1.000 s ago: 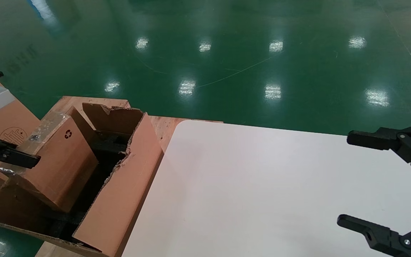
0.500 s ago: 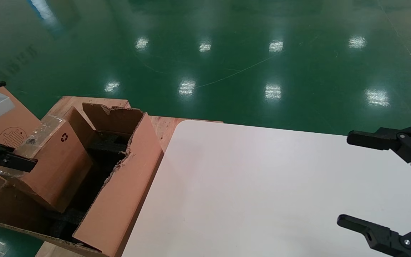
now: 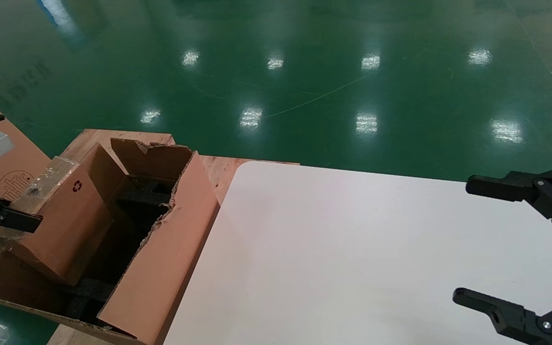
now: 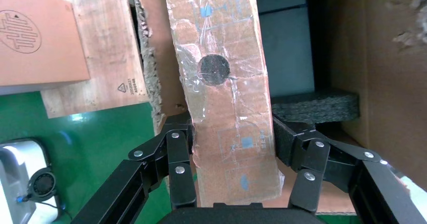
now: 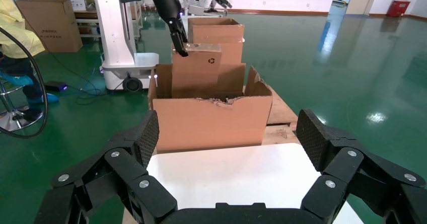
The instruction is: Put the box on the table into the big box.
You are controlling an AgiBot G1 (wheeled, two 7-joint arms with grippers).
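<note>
The box (image 3: 65, 215), small and brown with shiny tape and a recycling mark, hangs tilted with its lower part inside the big box (image 3: 161, 258), toward that carton's left side. My left gripper (image 3: 12, 218) is shut on its taped upper end. In the left wrist view both pads press the sides of the box (image 4: 221, 83) at the left gripper (image 4: 231, 133). My right gripper (image 3: 484, 242) stands open and empty over the right edge of the white table (image 3: 328, 249). The right wrist view shows the right gripper (image 5: 229, 138) facing the big box (image 5: 209, 123) and the box (image 5: 201, 73).
Black foam strips (image 3: 146, 194) lie inside the big box, which stands on a wooden pallet (image 3: 218, 172) against the table's left edge. Another carton with a round logo (image 3: 12, 184) sits at far left. Green floor surrounds everything. A white robot base (image 5: 121, 32) stands beyond.
My left gripper has carried the box leftward and slightly lower within the big box. The right arm has not moved.
</note>
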